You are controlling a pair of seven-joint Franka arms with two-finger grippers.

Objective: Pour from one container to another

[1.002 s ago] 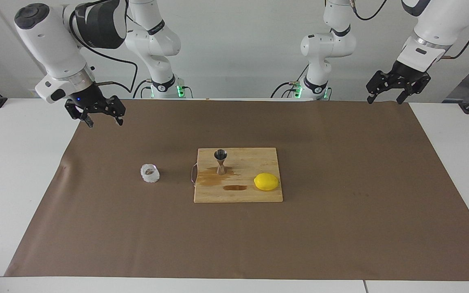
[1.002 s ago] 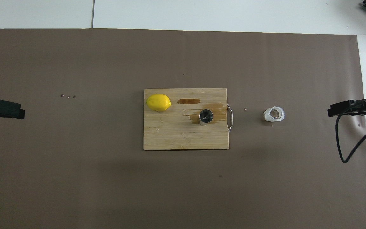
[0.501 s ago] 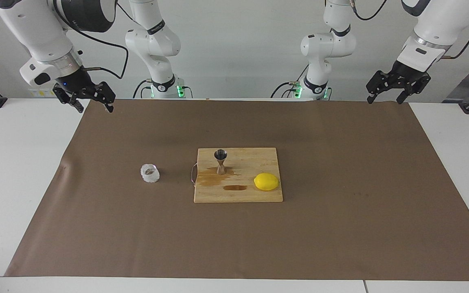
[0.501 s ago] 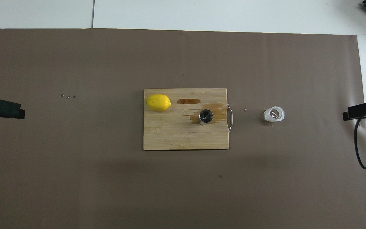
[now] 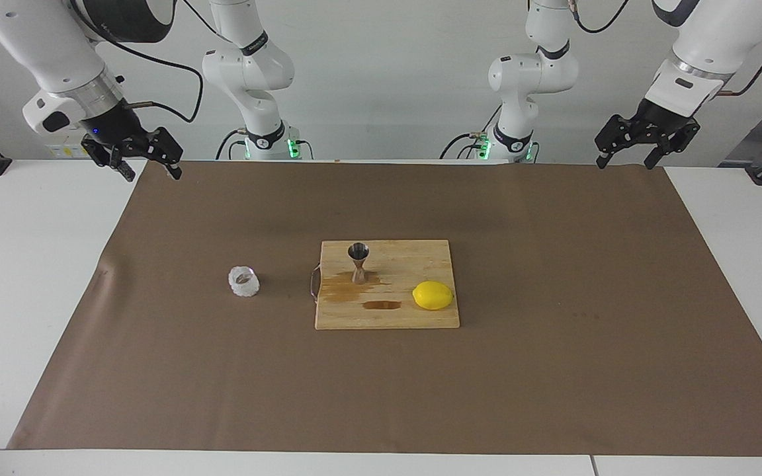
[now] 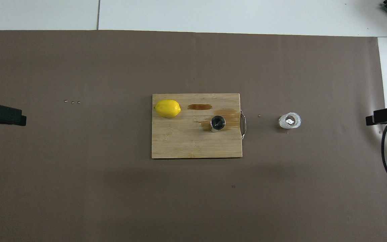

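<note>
The clear faceted glass cup [image 5: 243,282] [image 6: 290,121] stands upright on the brown mat, beside the board toward the right arm's end. The steel hourglass jigger [image 5: 358,262] [image 6: 218,123] stands upright on the wooden cutting board [image 5: 387,318] [image 6: 180,143], near its handle end, by a wet stain [image 5: 341,289]. My right gripper [image 5: 152,173] [image 6: 386,116] hangs open and empty over the mat's side edge by its own base, far from the cup. My left gripper [image 5: 624,162] [image 6: 2,115] waits open and empty over the mat's side edge by its base.
A yellow lemon [image 5: 432,295] [image 6: 167,108] lies on the board toward the left arm's end. A second dark wet streak [image 5: 381,305] marks the board beside it. The board's metal handle [image 6: 244,124] points at the cup. Bare white table [image 5: 30,277] flanks the mat.
My right gripper has risen and drawn back toward its base, out to the mat's side edge. The left arm, cup, jigger and lemon have not moved.
</note>
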